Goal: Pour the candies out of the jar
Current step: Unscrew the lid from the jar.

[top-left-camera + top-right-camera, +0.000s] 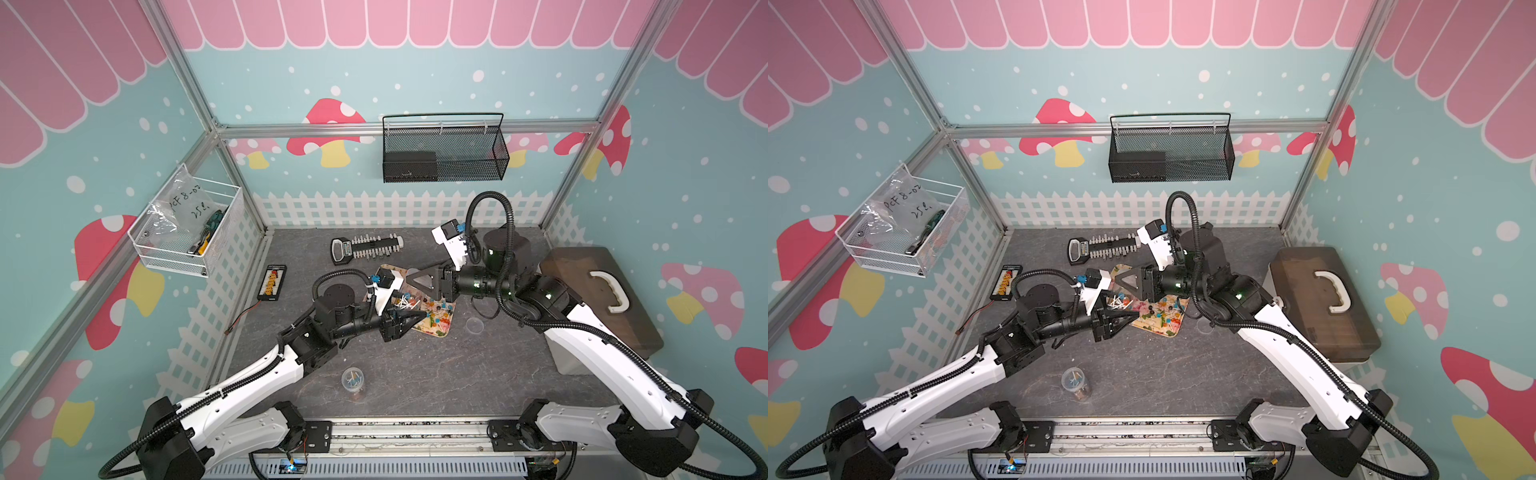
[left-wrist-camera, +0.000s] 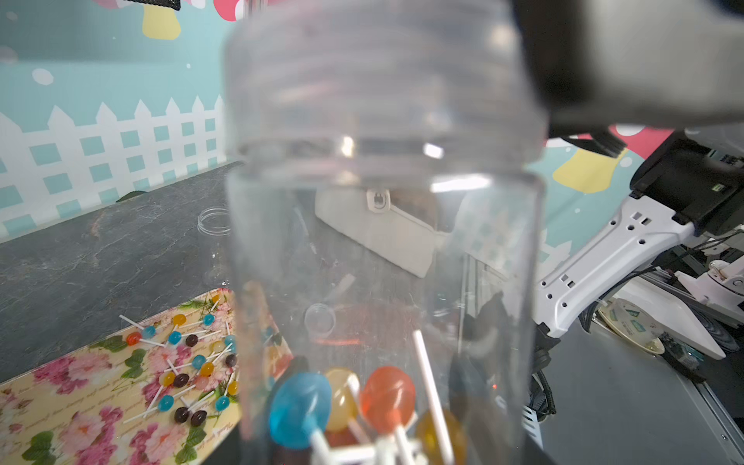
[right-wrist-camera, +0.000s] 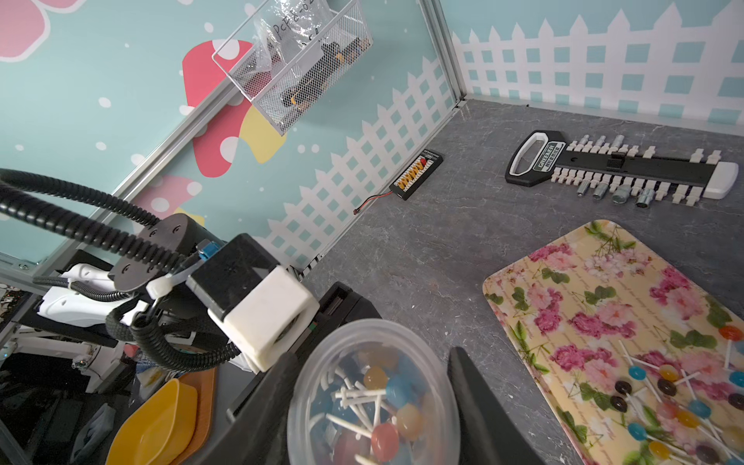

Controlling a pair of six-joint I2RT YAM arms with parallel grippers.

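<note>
the left fingers are shut tight on the jar and hold it up over the near side of the flower tray. the jar is clear and its lid is still on, between the right fingers. many candies lie on the tray, but a few more candies sit down at the closed end of the jar, far from its mouth.

i think the job now is to get those last ones out. to do it well, take the lid off first, then tip the jar slowly until the mouth is lower than the bottom, and keep the mouth over the middle of the tray so nothing rolls onto the bench. the sticks could get stuck across the neck, so a tiny shake may help. hold on firmly, because the jar looks slippery.

the left arm comes in from the front, low and bent, with its wrist turned. the right arm comes from the other side and points at it, so the two meet over the tray. the right fingers are wide, one on each side of the jar, and i cannot tell if they touch it.
</note>
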